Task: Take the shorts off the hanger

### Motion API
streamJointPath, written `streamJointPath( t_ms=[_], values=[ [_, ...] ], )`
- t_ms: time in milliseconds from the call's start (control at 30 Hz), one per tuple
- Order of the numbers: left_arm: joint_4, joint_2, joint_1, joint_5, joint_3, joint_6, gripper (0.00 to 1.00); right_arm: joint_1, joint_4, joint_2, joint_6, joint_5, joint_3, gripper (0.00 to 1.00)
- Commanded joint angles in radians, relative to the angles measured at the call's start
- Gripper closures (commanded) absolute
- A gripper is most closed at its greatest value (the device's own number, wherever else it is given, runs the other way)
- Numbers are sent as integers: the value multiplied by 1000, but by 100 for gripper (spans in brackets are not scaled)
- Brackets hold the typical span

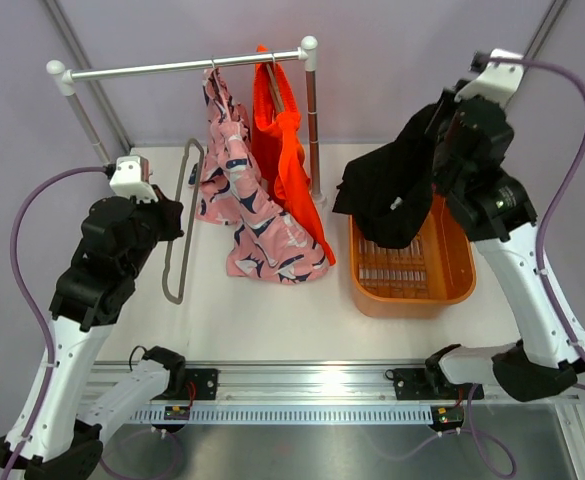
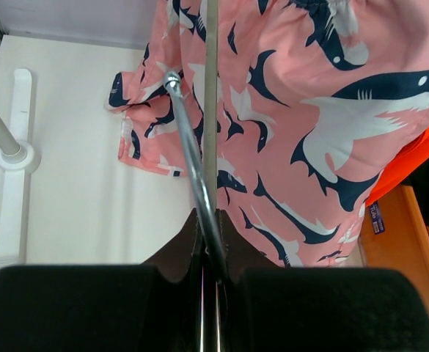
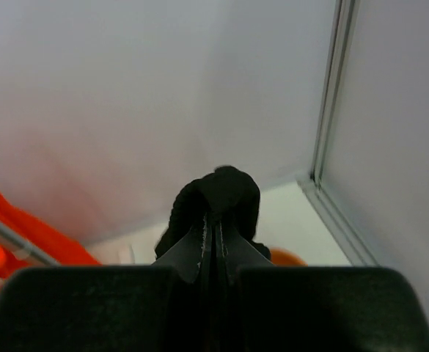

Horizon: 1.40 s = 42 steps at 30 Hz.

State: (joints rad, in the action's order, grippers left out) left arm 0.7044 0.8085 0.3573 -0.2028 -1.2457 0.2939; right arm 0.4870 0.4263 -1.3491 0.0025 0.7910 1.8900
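The pink shorts [image 1: 247,200] with navy-and-white print and the orange shorts [image 1: 282,150] hang from the rack rail [image 1: 182,68]; their lower ends rest on the table. My left gripper [image 1: 172,215] is shut on an empty grey hanger [image 1: 177,260] lying to the left of the pink shorts. In the left wrist view my left gripper [image 2: 208,220] clamps the hanger's metal hook [image 2: 188,147] in front of the pink shorts [image 2: 309,110]. My right gripper [image 1: 434,165] is shut on the black shorts [image 1: 387,190] and holds them above the orange basket [image 1: 452,285]. The right wrist view shows my right gripper [image 3: 213,220] pinching the black cloth [image 3: 218,191].
The rack's right post [image 1: 313,130] stands between the hanging shorts and the basket. Its left foot [image 2: 12,154] shows in the left wrist view. A frame post [image 3: 330,95] and walls close in at the back right.
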Motion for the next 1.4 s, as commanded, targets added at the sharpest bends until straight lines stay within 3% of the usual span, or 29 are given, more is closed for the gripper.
streamJointPath(
  t_ms=[0,167,267,400,433,533,667,833,933,1267,1367],
  values=[
    [-28,1,3,-30,9,10,100,-5,5,158,232,-58,-297,100],
    [-8,31,5,-41,3,8,100,-5,-9,286,419,-159,-676,100],
    [0,44,5,-61,-11,-2,100,-5,-1,285,445,-217,-753,100],
    [24,99,3,-73,-49,-13,100,-4,86,265,450,-233,-721,70],
    [35,107,5,-78,-58,-15,100,-5,88,286,449,-240,-720,57],
    [55,144,3,-98,-87,-35,100,-5,77,344,442,-289,-721,32],
    [84,201,0,-125,-147,-62,100,-5,121,376,427,-328,-674,25],
    [84,268,-40,-101,-245,-96,100,-5,111,425,426,-397,-680,24],
    [81,328,-127,-18,-313,-114,100,-5,88,447,413,-432,-701,23],
    [-45,443,-270,339,-449,-176,96,-4,22,508,413,-624,-770,23],
    [-48,484,-294,358,-489,-174,98,-5,22,518,401,-642,-775,22]
  ],
)
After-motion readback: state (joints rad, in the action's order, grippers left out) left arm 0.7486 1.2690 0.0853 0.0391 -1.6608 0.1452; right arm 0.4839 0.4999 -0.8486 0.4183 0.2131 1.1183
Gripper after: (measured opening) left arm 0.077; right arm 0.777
